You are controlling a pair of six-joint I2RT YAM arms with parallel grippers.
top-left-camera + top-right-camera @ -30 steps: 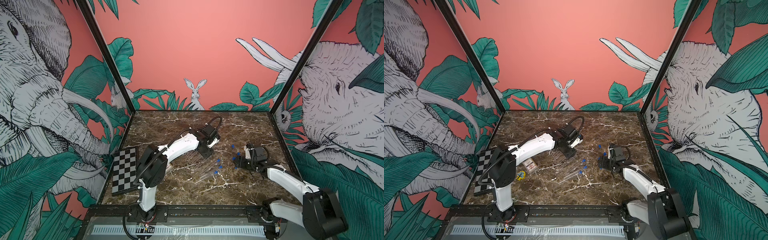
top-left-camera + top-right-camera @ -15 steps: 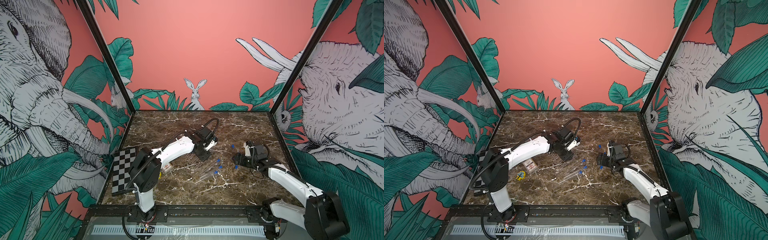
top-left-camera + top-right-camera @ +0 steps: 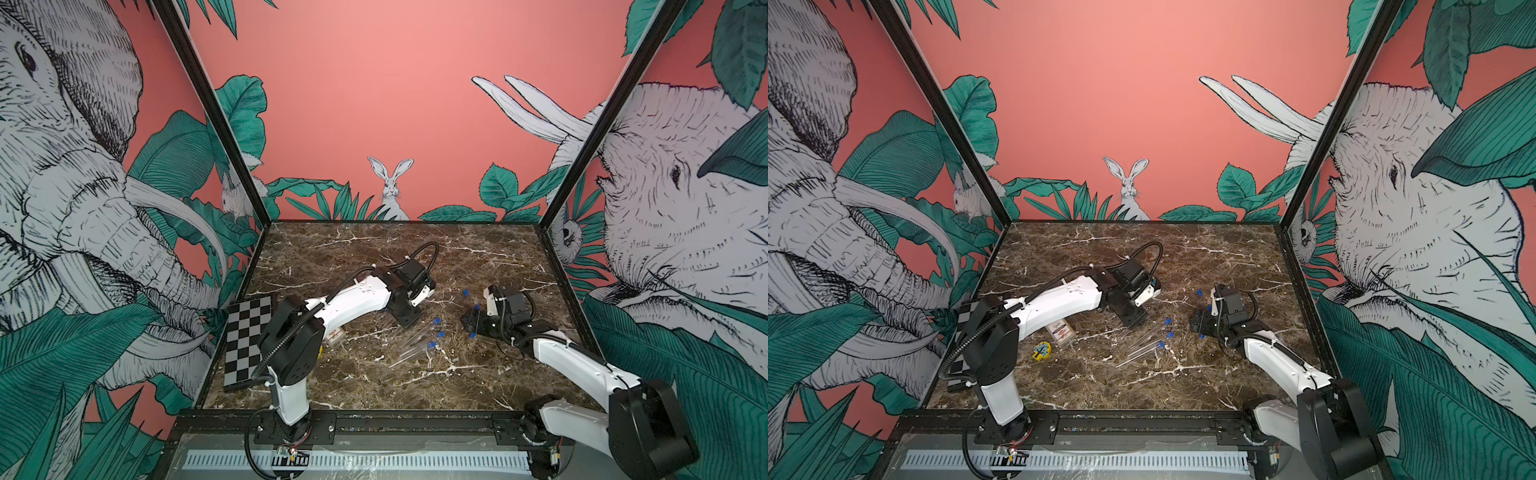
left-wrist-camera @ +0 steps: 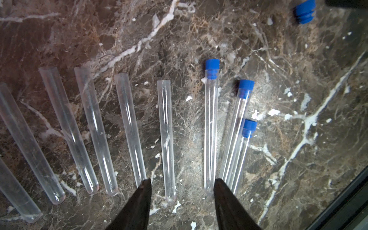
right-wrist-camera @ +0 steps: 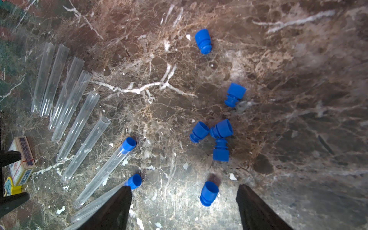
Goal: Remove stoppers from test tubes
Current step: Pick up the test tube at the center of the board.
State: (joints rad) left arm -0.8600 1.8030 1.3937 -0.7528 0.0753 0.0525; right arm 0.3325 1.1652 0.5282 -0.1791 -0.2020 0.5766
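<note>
Several clear test tubes (image 4: 167, 139) without stoppers lie side by side on the marble. Three more tubes (image 4: 211, 127) beside them carry blue stoppers (image 4: 212, 64), seen in both top views (image 3: 436, 321) (image 3: 1167, 321). My left gripper (image 4: 182, 183) is open, low over the tubes' closed ends, with one bare tube lying loose between its fingers. Several loose stoppers (image 5: 221, 129) lie scattered to the right. My right gripper (image 5: 184, 190) is open above the marble, and one loose stopper (image 5: 208, 193) lies between its fingers. Both grippers show in the top views, left (image 3: 405, 320) and right (image 3: 469, 322).
A checkerboard (image 3: 245, 336) leans at the table's left edge. A small card box (image 3: 1061, 330) and a yellow item (image 3: 1041, 350) lie by the left arm. Painted walls close the table on three sides.
The left arm's elbow has swung left and its gripper sits slightly nearer the tubes' closed ends. The right gripper's jaws have spread wider in about the same spot.
</note>
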